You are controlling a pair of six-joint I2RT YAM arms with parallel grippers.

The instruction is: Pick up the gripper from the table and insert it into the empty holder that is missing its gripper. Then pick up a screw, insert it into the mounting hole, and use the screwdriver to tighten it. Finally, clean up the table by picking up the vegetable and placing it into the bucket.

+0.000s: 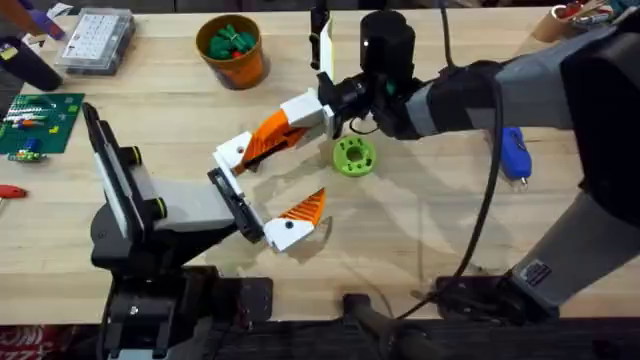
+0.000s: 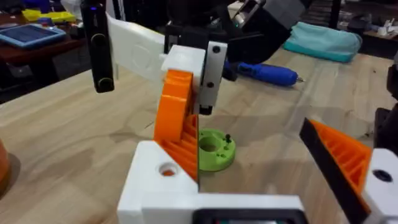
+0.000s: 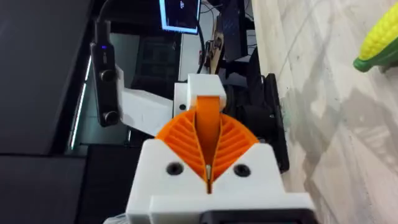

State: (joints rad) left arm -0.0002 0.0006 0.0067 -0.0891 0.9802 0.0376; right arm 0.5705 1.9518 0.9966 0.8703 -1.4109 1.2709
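Fingers of the right gripper [image 1: 298,118] pinch the orange gripper [image 1: 268,133]. That arm stretches across the table's [image 1: 420,230] middle, and the wedge touches the holder [image 1: 233,152] on the left gripper [image 1: 270,185], which gapes wide. One vegetable [image 1: 353,156] lies just beside them. One screwdriver [image 1: 513,152] lies near the right edge, one bucket [image 1: 245,68] by the far edge.

Both arms: black links, grey mid-sections. Right arm [image 1: 520,85] has a black cable looped off it and a small white label near the base. Left gripper [image 1: 262,195] and right gripper [image 1: 268,140]: white printed finger mounts, orange ribbed wedge pads, dark screw holes in the mount faces. Left wrist camera bar black.
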